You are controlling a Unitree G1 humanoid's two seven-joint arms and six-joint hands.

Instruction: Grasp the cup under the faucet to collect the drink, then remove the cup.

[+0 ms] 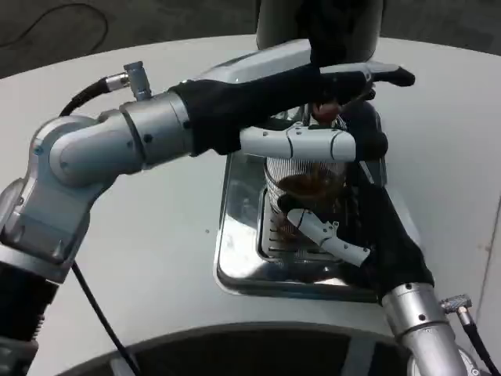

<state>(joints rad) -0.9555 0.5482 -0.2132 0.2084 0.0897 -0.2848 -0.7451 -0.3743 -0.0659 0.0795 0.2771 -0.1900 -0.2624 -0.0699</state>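
While my right hand (356, 235) grips the filling cup (305, 188) at centre frame and my left hand (313, 117) presses the faucet (325, 110), I judge early withdrawal risks spillage.

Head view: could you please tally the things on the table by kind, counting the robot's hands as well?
Hands: 2 (left, right)
Cups: 1
Trays: 1
Faucets: 1
Total: 5
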